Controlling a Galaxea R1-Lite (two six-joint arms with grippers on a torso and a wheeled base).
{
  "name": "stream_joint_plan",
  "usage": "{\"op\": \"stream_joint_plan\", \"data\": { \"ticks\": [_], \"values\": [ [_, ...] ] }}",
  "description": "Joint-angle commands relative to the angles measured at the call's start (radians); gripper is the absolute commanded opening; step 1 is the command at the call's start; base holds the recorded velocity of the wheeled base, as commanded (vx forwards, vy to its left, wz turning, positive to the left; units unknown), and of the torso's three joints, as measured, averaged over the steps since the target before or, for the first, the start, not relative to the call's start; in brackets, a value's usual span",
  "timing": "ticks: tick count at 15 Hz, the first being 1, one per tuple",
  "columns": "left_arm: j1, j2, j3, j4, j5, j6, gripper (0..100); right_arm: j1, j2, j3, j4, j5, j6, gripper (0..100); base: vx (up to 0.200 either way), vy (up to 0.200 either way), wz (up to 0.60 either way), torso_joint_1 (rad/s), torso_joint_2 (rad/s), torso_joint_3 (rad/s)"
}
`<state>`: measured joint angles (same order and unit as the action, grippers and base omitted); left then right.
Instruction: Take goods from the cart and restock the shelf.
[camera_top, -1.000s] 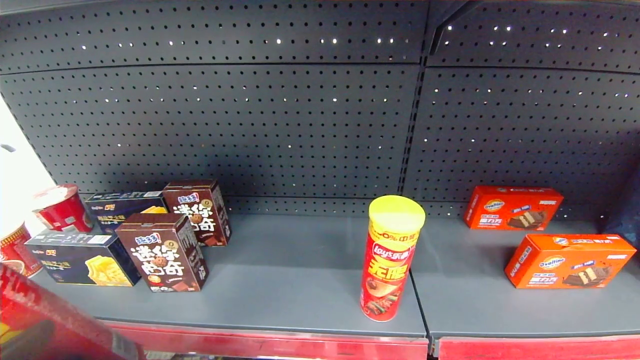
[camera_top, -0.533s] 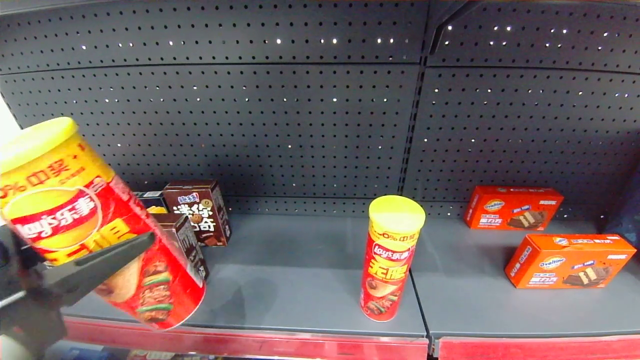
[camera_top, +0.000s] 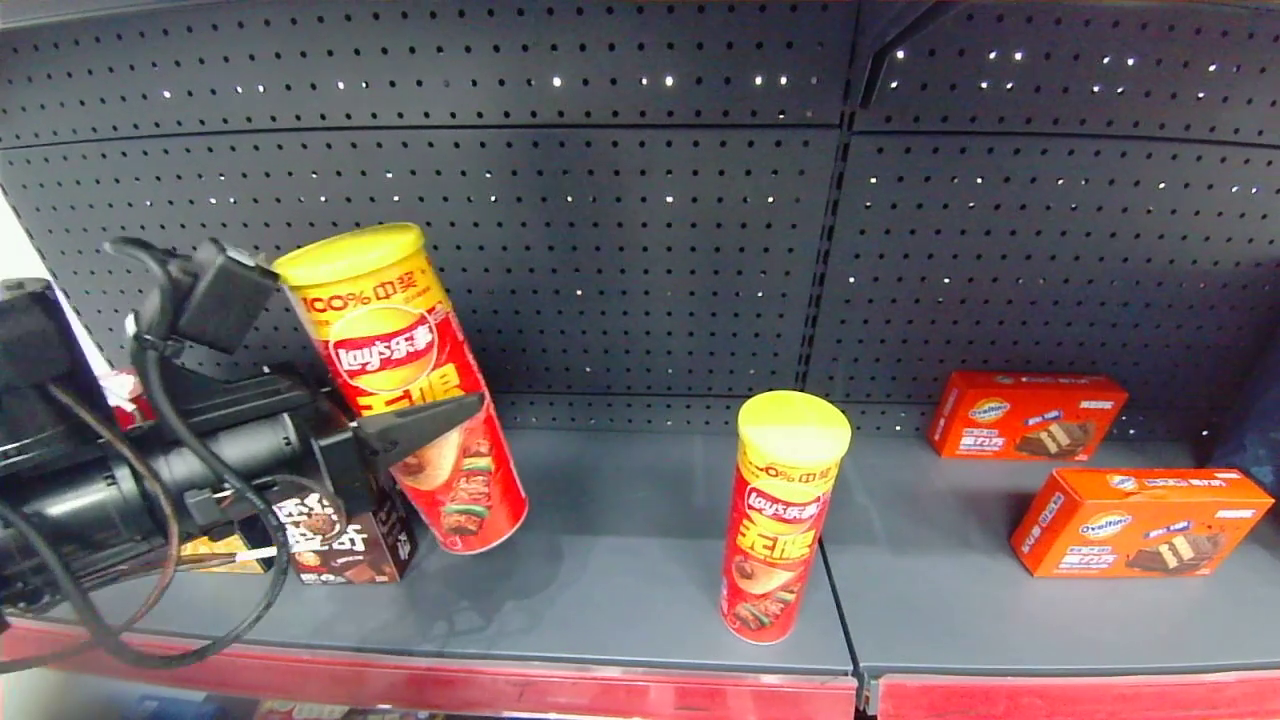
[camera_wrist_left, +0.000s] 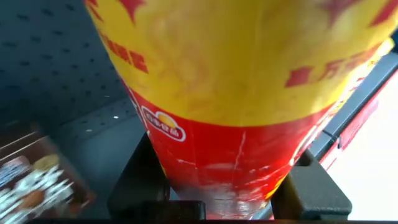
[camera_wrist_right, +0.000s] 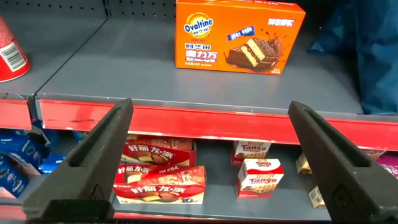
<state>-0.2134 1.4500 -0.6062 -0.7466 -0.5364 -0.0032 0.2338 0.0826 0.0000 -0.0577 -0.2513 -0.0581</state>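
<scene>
A: Left pincer (camera_top: 450, 415)?
B: Pinching the held can (camera_top: 385, 340) at mid-body. One finger (camera_top: 420, 425) crosses the can's front. In the left wrist view the two fingers (camera_wrist_left: 140, 180) sit on either side of the can (camera_wrist_left: 236, 74), tight on it.

A: Where's the can?
B: Over the left part of the shelf (camera_top: 620, 540). It's tilted, yellow lid leaning left towards the pegboard (camera_top: 620, 250). Its base is well clear of the deck.

A: Anything near it?
B: A brown box (camera_top: 350, 545) is just beside the base, partly hidden by the arm. I can't tell if they touch.

A: Other stock?
B: The second can (camera_top: 783, 510) stands upright near the front edge, right of the held one and well apart from it. There are two orange boxes on the right section, rear one (camera_top: 1025, 415) by the back panel, front one (camera_top: 1140, 522) nearer the edge.

A: Right pincer (camera_wrist_right: 210, 106)?
B: Spread wide, nothing in it. It's in front of the shelf's red lip (camera_wrist_right: 186, 118). One orange box (camera_wrist_right: 239, 36) sits on the deck beyond it, and more cartons (camera_wrist_right: 158, 183) are on the tier below.
</scene>
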Motion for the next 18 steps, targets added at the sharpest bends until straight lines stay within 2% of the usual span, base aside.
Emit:
{"op": "stream_joint_plan", "data": {
  "ticks": [1, 3, 4, 5, 11, 13, 15, 18],
  "values": [
    [-0.026, 0.102, -0.027, -0.019, 0.003, 0.002, 0, 0.001, 0.006, 0.000, -0.001, 0.000, 0.000, 100, 0.000, 0.000, 0.00, 0.000, 0.00, 0.000],
    [-0.034, 0.250, -0.055, -0.203, 0.013, -0.003, 0, 0.001, 0.006, 0.000, -0.001, 0.017, -0.008, 100, 0.000, 0.000, 0.00, 0.000, 0.00, 0.000],
    [-0.035, 0.267, -0.064, -0.220, 0.015, -0.003, 0, 0.001, 0.006, 0.000, -0.001, 0.017, -0.006, 100, 0.000, 0.000, 0.00, 0.000, 0.00, 0.000],
    [-0.061, 0.316, -0.115, -0.234, 0.027, -0.003, 0, 0.001, 0.006, 0.000, -0.001, 0.041, -0.008, 100, 0.000, 0.000, 0.00, 0.000, 0.00, 0.000],
    [-0.147, 0.431, -0.250, -0.227, 0.032, -0.003, 0, 0.001, 0.006, 0.000, 0.001, 0.063, 0.041, 100, 0.000, 0.000, 0.00, 0.000, 0.00, 0.000],
    [-0.170, 0.461, -0.268, -0.229, 0.035, -0.003, 0, 0.001, 0.006, 0.000, 0.001, 0.064, 0.044, 100, 0.000, 0.000, 0.00, 0.000, 0.00, 0.000],
    [-0.175, 0.483, -0.276, -0.237, 0.035, -0.003, 0, 0.001, 0.006, 0.000, 0.001, 0.086, 0.044, 100, 0.000, 0.000, 0.00, 0.000, 0.00, 0.000],
    [-0.176, 0.484, -0.288, -0.238, 0.035, -0.003, 0, 0.001, 0.006, 0.000, 0.001, 0.179, 0.037, 100, 0.000, 0.000, 0.00, 0.000, 0.00, 0.000]
  ]
}}
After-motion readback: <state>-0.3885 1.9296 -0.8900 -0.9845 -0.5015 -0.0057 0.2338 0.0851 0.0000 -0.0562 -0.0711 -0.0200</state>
